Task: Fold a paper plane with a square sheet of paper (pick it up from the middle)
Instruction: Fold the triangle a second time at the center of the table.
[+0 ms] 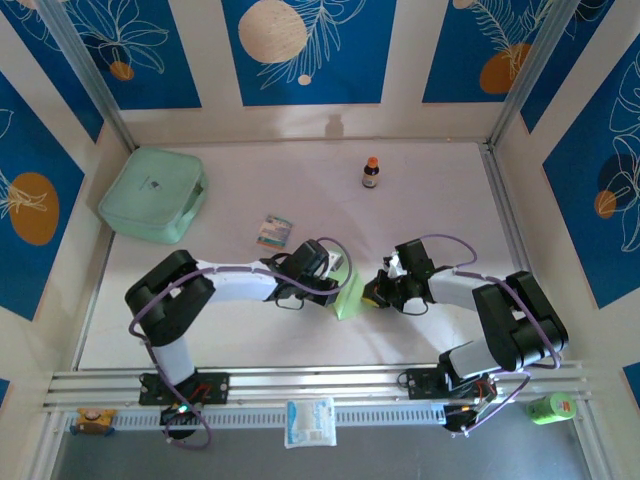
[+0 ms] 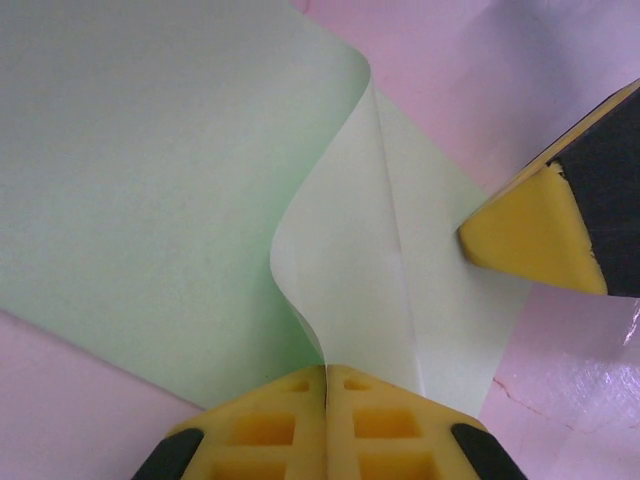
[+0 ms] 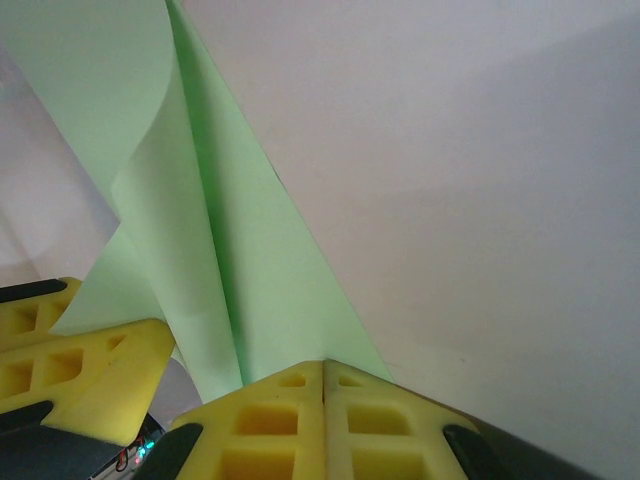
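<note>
Over the left edge of the square sheet of paper [image 1: 348, 296] we see the left tool [image 1: 332, 280], its two yellow fingers pressed together. From the left wrist, a curled-up flap of the sheet runs straight into the seam between them, so we read this tool as clamped on the paper. Just right of the sheet sits the right tool [image 1: 373, 292], fingers also together. Its yellow tip touches the sheet's lower layer beside the raised flap, but we cannot tell whether any paper is nipped between its fingers.

The sheet is pale lime green and plain. Part of it lies flat on the counter [image 1: 430, 210] and part is lifted and bowed, with one straight crease along the raised part. It sits near the counter's middle, between the two tools.

Beyond the sheet and a little to its left lies a small striped packet [image 1: 273, 232]. Farther beyond and well to the left rests a mint-green rounded box [image 1: 152, 193]; it is closed, so we cannot see what it holds. Beyond the sheet and slightly right, a small brown bottle [image 1: 371, 172] stands upright with its orange cap on. Nearer than the sheet, a white packet [image 1: 310, 421] lies on the rail [image 1: 250, 383] at the counter's front. Off to the sheet's near right, a green can [image 1: 548, 408] stands past the rail.
</note>
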Motion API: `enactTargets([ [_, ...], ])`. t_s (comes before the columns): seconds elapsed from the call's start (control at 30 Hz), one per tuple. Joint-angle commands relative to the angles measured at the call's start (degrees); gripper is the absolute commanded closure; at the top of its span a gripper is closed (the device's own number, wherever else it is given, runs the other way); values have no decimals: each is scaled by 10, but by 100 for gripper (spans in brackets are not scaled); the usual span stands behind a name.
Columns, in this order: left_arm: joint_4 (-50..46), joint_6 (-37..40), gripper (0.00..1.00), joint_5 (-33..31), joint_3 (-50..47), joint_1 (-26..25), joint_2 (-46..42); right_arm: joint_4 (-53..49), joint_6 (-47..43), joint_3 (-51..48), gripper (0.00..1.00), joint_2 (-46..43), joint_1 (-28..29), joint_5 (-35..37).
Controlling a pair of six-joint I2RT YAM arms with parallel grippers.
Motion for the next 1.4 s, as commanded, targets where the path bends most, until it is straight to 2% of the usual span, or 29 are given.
enactTargets([
  [0.0,-20,15,92,-3,15,8,-6,-20,-8,-1,97,0,-3,0],
  [0.77,-12,12,92,-5,22,10,31,-20,-10,0,97,6,-3,-3],
  [1.37,-8,13,94,-12,14,14,8,-22,-11,2,97,4,-4,-3],
])
